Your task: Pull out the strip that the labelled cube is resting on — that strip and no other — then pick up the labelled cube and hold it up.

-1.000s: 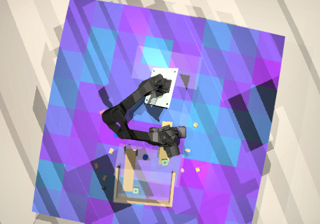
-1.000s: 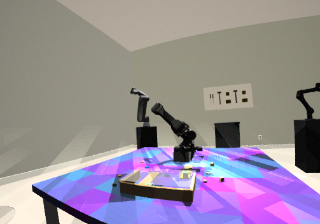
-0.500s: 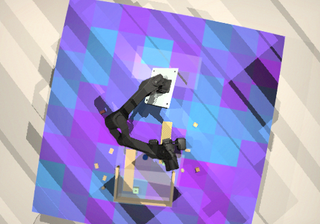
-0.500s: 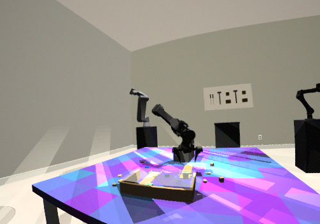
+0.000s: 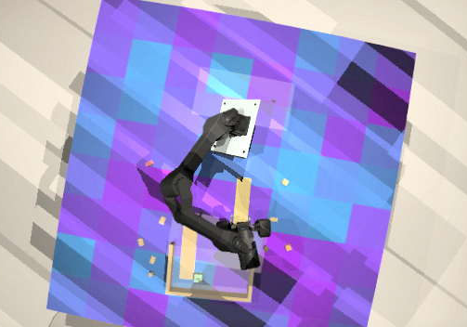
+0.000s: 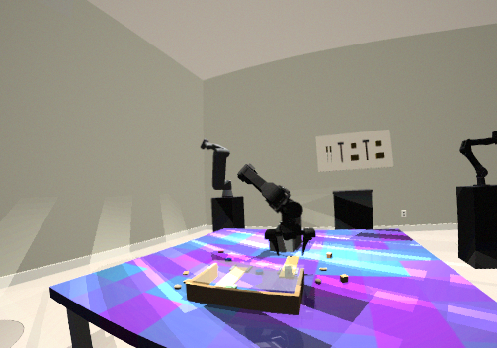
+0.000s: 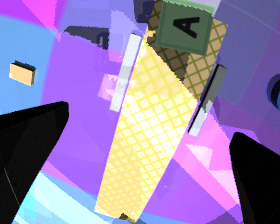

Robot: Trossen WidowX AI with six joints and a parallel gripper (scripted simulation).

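Top view, desk: a desk (image 5: 111, 93) patterned in purple and blue patches fills the middle, with the arm's white base plate (image 5: 251, 130) near its far centre.
Top view, arm: the black arm bends left from the base, then runs right towards the near side, ending over the open far side of a shallow wooden tray (image 5: 209, 295).
Top view, gripper: the gripper (image 5: 246, 226) sits above the near end of a yellow strip (image 5: 242, 197), released, with nothing between its fingers.
Top view, strips: that yellow strip lies mostly outside the tray, stretching away towards the base; a second strip (image 5: 188, 251) lies inside the tray along its left wall.
Top view, cubes: a small green cube (image 5: 198, 278) rests at the near end of the second strip; the labelled cube cannot be picked out here, as the arm covers that spot.
Top view, scatter: small tan bits (image 5: 285, 182) lie about on the desk, apart from the tray.

Exterior view, gripper: the gripper (image 6: 289, 245) hangs just above the desk (image 6: 390, 297) behind the tray (image 6: 247, 297), fingers spread wide and pointing down.
Exterior view, cube: a pale cube (image 6: 289, 270) stands in the tray's right part, near the far edge.

Wrist view, strip: the yellow strip (image 7: 151, 143), cross-hatched, runs from near the camera up to the far side.
Wrist view, labelled cube: a green cube marked "A" (image 7: 184, 26) sits at the strip's far end, in shadow, tilted in the frame; whether it rests on the strip or on the floor just beyond cannot be told.
Wrist view, fingers: the two black fingers stand well apart at either side, touching nothing.
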